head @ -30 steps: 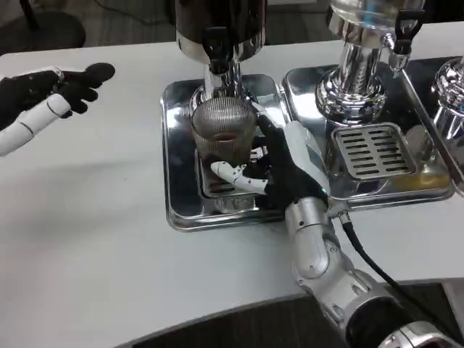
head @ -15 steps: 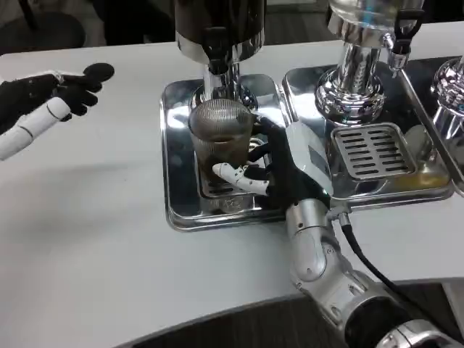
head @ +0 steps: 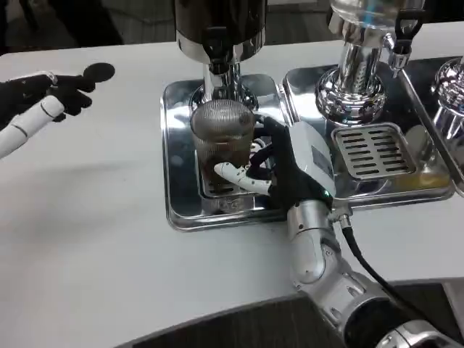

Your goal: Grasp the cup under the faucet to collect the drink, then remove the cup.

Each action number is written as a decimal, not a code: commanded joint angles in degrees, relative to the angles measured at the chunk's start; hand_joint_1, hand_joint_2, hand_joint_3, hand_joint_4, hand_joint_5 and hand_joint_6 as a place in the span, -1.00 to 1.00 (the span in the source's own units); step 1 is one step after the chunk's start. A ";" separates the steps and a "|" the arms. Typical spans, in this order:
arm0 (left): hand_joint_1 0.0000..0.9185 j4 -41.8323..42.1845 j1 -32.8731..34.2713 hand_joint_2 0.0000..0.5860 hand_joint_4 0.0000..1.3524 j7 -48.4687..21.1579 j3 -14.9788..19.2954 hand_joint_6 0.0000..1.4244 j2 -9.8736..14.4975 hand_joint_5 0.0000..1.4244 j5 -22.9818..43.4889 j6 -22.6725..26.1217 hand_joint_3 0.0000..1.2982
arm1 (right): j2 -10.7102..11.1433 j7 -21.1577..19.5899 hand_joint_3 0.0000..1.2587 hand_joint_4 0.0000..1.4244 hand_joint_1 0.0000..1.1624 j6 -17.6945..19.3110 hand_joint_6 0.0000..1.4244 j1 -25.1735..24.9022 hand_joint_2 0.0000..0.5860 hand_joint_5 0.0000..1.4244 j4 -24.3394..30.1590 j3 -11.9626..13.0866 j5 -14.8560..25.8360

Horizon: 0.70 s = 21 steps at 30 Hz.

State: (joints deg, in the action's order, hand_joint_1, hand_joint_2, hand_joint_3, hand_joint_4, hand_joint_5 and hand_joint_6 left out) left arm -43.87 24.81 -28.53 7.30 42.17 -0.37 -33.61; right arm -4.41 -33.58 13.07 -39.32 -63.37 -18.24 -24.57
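Standing on the grille of the left drip tray (head: 174, 145), directly beneath the faucet (head: 217, 43) of the dark dispenser, the cup (head: 222, 141) is a ribbed, translucent tumbler with dark liquid visible through its wall. The right hand (head: 279, 170) is wrapped around the cup from the robot's right side: its thumb crosses in front of the lower wall and its fingers (head: 259, 129) curl behind the rim, so the hand holds the cup with a closed grasp. Compared with one second earlier, the cup has stayed under the faucet with only a slight shift, and the right hand has tightened its grip, its white back turning a little more toward the camera. The dark level inside the cup appears somewhat higher than before, though the ribbed wall makes this hard to confirm. This indicates that the collecting step is in progress or near its end; removal has not begun, since the cup base is still within the tray. The left hand (head: 36, 98) hangs over the table (head: 94, 239) at the far left, well apart from the tray; it has drifted slightly outward, holds nothing, and its dark fingers are curled in loosely. A second dispenser (head: 359, 65) with its own tray (head: 373, 152) stands just beside, on the right.
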 commanded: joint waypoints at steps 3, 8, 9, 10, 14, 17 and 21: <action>-1.00 0.03 -0.37 -0.41 -0.46 -0.63 0.27 -0.50 0.43 -0.50 0.19 0.65 -0.46 | -3.56 -2.57 -0.38 -0.39 0.19 1.96 0.48 0.81 -0.38 -0.07 0.17 0.42 0.50; -1.00 -0.48 0.12 -0.40 -0.46 -0.59 0.17 -0.50 0.34 -0.50 0.02 0.61 -0.46 | -3.35 -3.94 -0.36 -0.37 0.19 2.83 0.52 1.17 -0.38 -0.04 0.37 0.49 0.47; -1.00 -0.50 0.16 -0.40 -0.46 -0.52 0.13 -0.50 0.36 -0.50 -0.07 0.57 -0.46 | -3.33 -4.02 -0.36 -0.36 0.19 2.85 0.53 1.24 -0.38 -0.03 0.41 0.53 0.52; -1.00 -0.53 0.20 -0.40 -0.46 -0.47 0.07 -0.50 0.38 -0.50 -0.19 0.50 -0.46 | -3.33 -4.02 -0.35 -0.36 0.19 2.83 0.54 1.24 -0.38 -0.02 0.38 0.57 0.59; -1.00 -0.81 0.42 -0.40 -0.46 -0.58 -0.13 -0.50 0.26 -0.50 -0.34 0.45 -0.46 | -3.12 -4.71 -0.34 -0.34 0.19 3.27 0.55 1.65 -0.38 -0.01 0.56 0.77 0.74; -1.00 -1.17 0.63 -0.40 -0.46 -0.64 -0.29 -0.50 0.18 -0.50 -0.46 0.36 -0.46 | -2.81 -4.80 -0.34 -0.34 0.19 3.61 0.57 1.83 -0.38 0.00 0.71 0.96 0.88; -1.00 -1.91 1.01 -0.40 -0.46 -0.68 -0.56 -0.50 0.13 -0.50 -0.58 0.20 -0.46 | -2.40 -5.35 -0.32 -0.31 0.19 4.20 0.59 2.46 -0.38 0.02 1.29 1.29 0.85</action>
State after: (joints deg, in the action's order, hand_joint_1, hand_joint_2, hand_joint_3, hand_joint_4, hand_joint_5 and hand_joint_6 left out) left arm -45.02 25.00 -28.54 7.21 42.17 -0.49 -33.47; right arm -4.52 -37.15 15.00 -37.39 -63.33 -17.64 -24.30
